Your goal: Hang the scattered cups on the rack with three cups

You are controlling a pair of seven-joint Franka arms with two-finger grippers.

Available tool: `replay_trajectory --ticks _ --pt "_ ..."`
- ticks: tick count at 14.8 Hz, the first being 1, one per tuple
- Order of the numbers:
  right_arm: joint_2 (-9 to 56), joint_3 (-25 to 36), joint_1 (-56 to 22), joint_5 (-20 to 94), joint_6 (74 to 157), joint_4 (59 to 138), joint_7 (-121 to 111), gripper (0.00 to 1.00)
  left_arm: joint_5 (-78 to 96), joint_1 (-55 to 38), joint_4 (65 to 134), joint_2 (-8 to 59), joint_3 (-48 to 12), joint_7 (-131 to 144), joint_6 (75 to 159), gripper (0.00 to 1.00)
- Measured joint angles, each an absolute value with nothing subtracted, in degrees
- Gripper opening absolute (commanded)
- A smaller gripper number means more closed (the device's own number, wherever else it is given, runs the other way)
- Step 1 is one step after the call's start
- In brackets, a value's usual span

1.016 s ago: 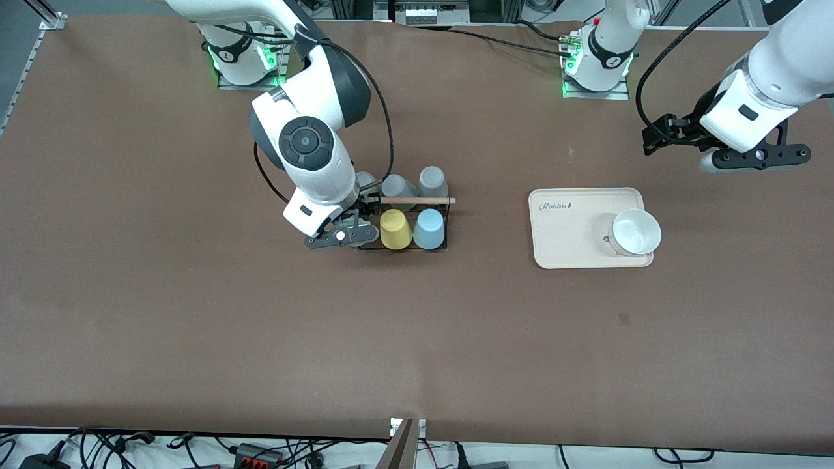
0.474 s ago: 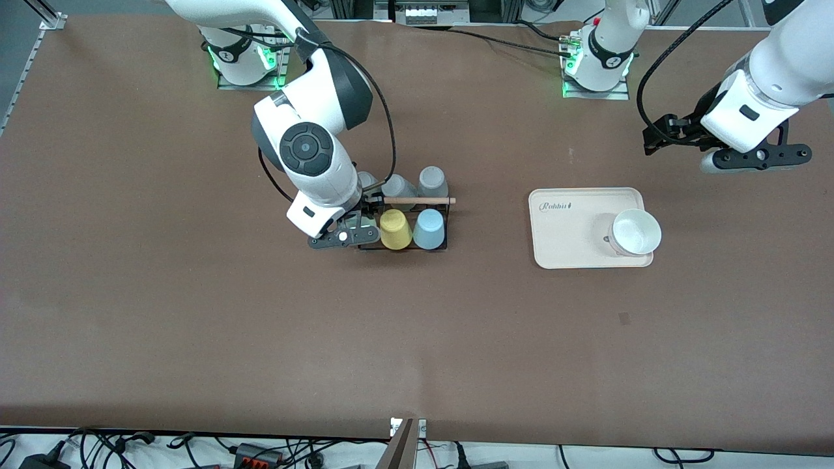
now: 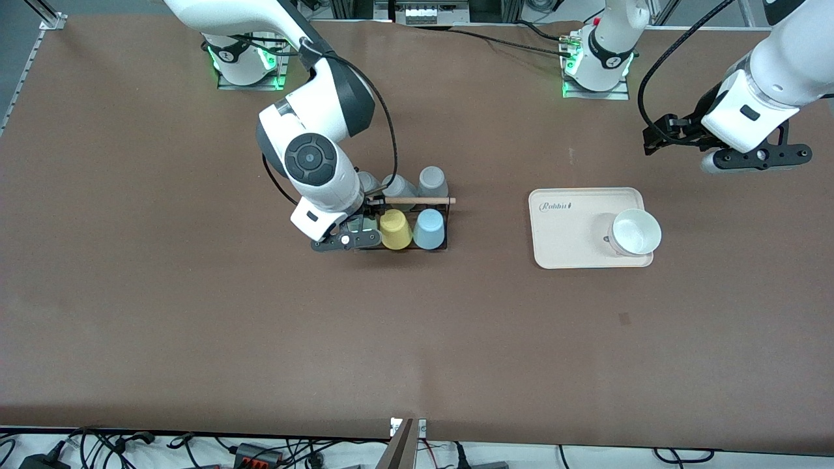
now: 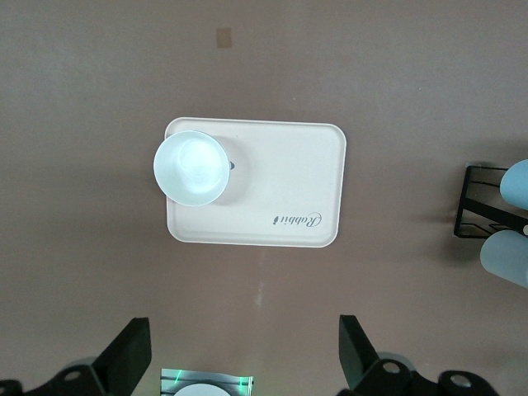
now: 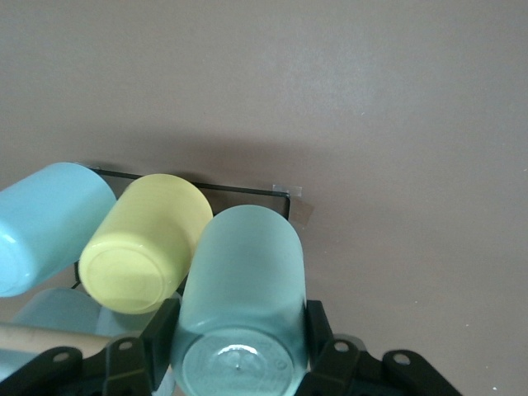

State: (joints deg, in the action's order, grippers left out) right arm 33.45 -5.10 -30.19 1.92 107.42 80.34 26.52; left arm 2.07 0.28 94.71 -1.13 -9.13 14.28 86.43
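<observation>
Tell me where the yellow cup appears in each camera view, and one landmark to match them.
Front view: the yellow cup hangs on the black rack, beside the light blue cup, toward the right arm's end.
Left wrist view: not in it; only the rack's end shows.
Right wrist view: the yellow cup sits between the light blue cup and the mint green cup held by the right end effector.
Shared landmark: the rack.

Right gripper (image 3: 352, 236) at rack (image 3: 435, 249) beside yellow cup (image 3: 395, 228); light blue cup (image 3: 429, 228) hung (left gripper (image 3: 749, 159) waits, above table (image 3: 195, 326)).
</observation>
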Motion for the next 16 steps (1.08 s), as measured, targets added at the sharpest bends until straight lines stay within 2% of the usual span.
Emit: replay_trajectory --ticks 12,13,14,16 --pt "37.1 -5.1 -30.2 2.0 109.5 80.3 26.8 0.25 2.2 0.6 94.7 -1.1 -9.1 14.2 86.4 1.00" --pt "37.7 -5.1 -30.2 2.0 110.2 80.3 26.9 0.39 2.2 0.6 94.7 -1.1 -9.1 14.2 86.4 1.00" --pt "38.1 -5.1 -30.2 2.0 110.8 80.3 26.9 0.99 2.2 0.6 94.7 -1.1 -9.1 14.2 86.4 1.00" --pt "38.4 -5.1 -30.2 2.4 111.1 79.9 27.2 1.00 2.2 0.6 94.7 -1.1 -9.1 14.2 86.4 1.00"
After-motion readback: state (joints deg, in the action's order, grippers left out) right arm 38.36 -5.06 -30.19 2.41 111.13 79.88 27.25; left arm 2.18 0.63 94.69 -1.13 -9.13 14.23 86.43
